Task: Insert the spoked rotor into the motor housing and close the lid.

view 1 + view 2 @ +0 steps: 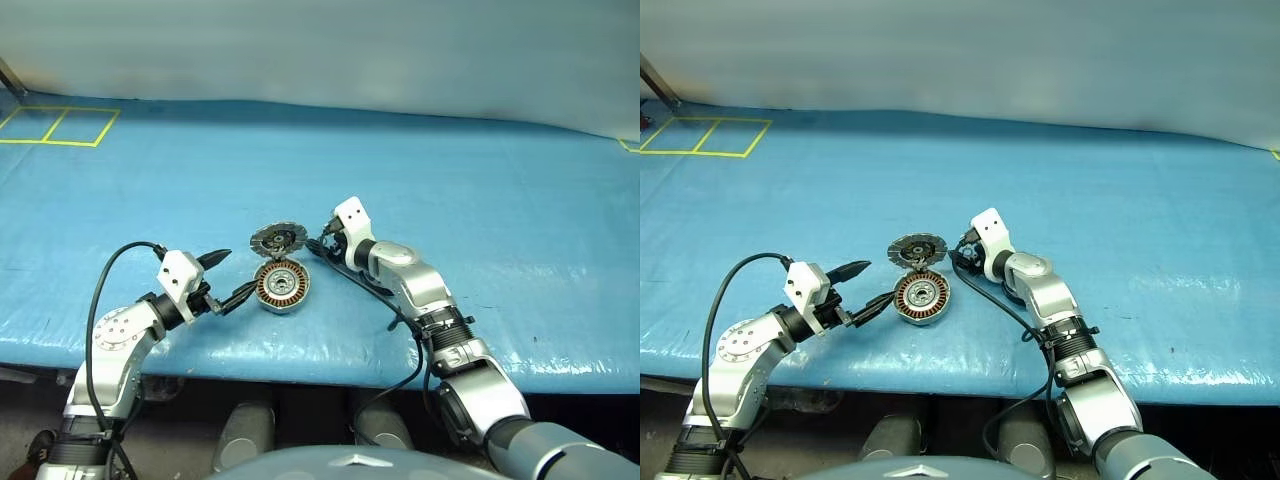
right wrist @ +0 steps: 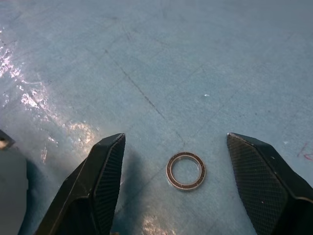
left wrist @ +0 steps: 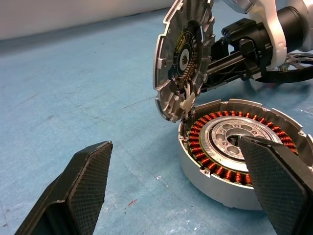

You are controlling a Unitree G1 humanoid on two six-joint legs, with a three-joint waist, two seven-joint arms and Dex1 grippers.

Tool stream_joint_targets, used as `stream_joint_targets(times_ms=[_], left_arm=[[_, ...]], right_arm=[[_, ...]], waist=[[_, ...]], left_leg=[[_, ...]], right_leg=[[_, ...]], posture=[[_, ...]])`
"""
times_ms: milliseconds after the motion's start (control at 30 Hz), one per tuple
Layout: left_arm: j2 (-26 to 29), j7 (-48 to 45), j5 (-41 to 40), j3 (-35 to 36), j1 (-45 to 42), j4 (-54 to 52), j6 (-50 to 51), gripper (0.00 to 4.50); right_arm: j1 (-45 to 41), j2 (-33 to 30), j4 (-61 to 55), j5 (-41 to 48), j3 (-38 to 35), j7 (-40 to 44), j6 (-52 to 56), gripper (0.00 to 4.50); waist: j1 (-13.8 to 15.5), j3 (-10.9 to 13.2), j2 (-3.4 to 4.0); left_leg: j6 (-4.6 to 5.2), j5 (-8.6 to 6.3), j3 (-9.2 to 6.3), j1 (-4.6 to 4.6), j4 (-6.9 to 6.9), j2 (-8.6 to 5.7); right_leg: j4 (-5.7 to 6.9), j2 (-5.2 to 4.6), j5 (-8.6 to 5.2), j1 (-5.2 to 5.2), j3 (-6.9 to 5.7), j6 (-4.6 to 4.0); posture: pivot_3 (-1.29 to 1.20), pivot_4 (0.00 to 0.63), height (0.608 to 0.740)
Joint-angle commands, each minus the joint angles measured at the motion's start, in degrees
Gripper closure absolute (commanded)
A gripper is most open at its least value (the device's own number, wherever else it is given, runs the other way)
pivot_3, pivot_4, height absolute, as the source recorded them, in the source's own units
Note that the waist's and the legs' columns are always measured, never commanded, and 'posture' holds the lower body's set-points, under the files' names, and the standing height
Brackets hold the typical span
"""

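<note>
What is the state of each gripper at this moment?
Left gripper: open, holding nothing, beside the motor housing.
Right gripper: open, holding nothing, above a small ring.

Looked like robotics lab or test workshop. Wide bench under blue tarp-like cover (image 1: 420, 180), scuffed and scratched. Yellow tape squares (image 1: 58, 126) marked on far corner. Plain pale wall (image 1: 320, 45) behind. Opened motor housing (image 1: 282, 286) with copper windings lay on cover as work piece.
</note>
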Motion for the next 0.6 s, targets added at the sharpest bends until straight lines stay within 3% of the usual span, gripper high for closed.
stream_joint_targets(times_ms=[33, 100, 200, 433, 600], left_arm=[[0.30, 0.67, -0.04, 1.55, 0.91, -2.01, -1.48, 0.00], [0.19, 0.99, 0.14, 1.48, 1.15, -2.08, -1.70, 0.00], [-0.06, 1.46, 0.33, 1.28, 1.23, -2.07, -2.05, 0.00], [-0.23, 1.92, 0.28, 0.83, 1.05, -1.73, -2.64, 0.00], [-0.34, 1.05, -0.38, 0.43, 0.90, -1.85, -2.52, 0.00]], right_arm=[[0.55, 0.18, -0.59, -0.52, -0.15, -0.22, 0.06, 1.01], [1.05, 0.01, -0.19, -0.91, -0.32, -0.63, 0.84, 1.01], [2.45, -0.33, -0.72, -1.51, -0.15, -0.74, 1.05, 1.61], [5.45, -1.10, -5.41, -3.11, 0.79, -1.86, 2.69, 3.80], [9.58, -2.52, -15.60, -1.96, 0.20, -0.88, 5.47, 3.80]], waist=[[-0.05, 0.00, 0.00], [-0.06, 0.00, 0.00], [0.01, -0.02, -0.02], [0.02, -0.05, -0.05], [0.28, -0.05, -0.06]], left_leg=[[0.00, 0.00, 0.00, 0.00, -0.03, 0.00], [-0.01, 0.01, 0.00, 0.00, -0.04, 0.01], [-0.04, 0.03, 0.00, 0.02, -0.04, 0.02], [-0.05, 0.03, -0.01, 0.16, -0.03, 0.02], [-0.05, 0.03, -0.02, 0.20, -0.04, 0.02]], right_leg=[[0.01, 0.00, 0.00, -0.02, 0.00, 0.00], [0.01, 0.01, -0.02, -0.03, 0.00, -0.03], [0.01, 0.01, -0.07, -0.01, 0.00, -0.12], [0.01, 0.01, -0.10, 0.14, -0.01, -0.14], [0.00, 0.00, -0.11, 0.21, -0.02, -0.15]], posture=[[0.00, 0.150, 0.740], [0.00, 0.150, 0.740], [0.00, 0.150, 0.740], [0.00, 0.150, 0.740], [0.00, 0.150, 0.740]])
